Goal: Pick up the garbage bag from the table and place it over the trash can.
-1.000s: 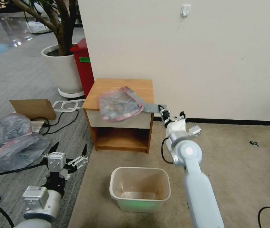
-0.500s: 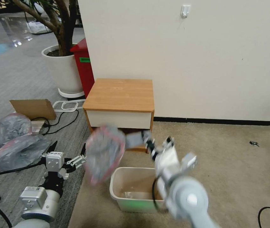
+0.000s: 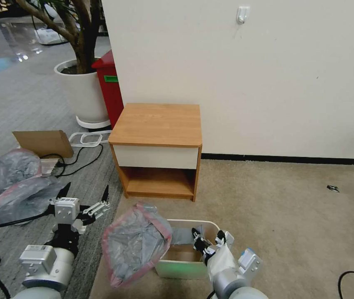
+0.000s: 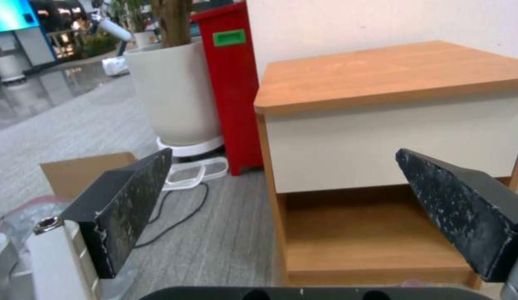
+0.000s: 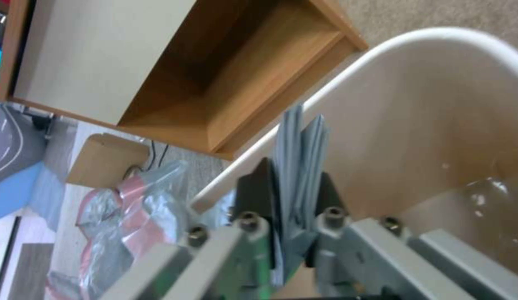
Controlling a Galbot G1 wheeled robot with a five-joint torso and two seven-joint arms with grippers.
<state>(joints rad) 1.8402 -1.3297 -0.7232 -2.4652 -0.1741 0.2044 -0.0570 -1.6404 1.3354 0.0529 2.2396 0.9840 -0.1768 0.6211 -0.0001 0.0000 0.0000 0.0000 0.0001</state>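
The garbage bag, limp grey plastic with a pink-red rim, hangs in the air over the left side of the trash can. My right gripper is shut on a folded grey corner of the bag, just above the can's opening. In the right wrist view the gripper pinches the grey folds in front of the can's cream inner wall. The table stands bare behind the can. My left gripper is open to the left of the bag, apart from it, and faces the table.
Two stuffed grey bags lie on the floor at the left, with a cardboard sheet and cables behind them. A tall red bin and a white plant pot stand left of the table. A white wall runs behind.
My right gripper has carried the garbage bag off the tabletop, down and towards me, to just above the trash can. The left gripper has barely moved.
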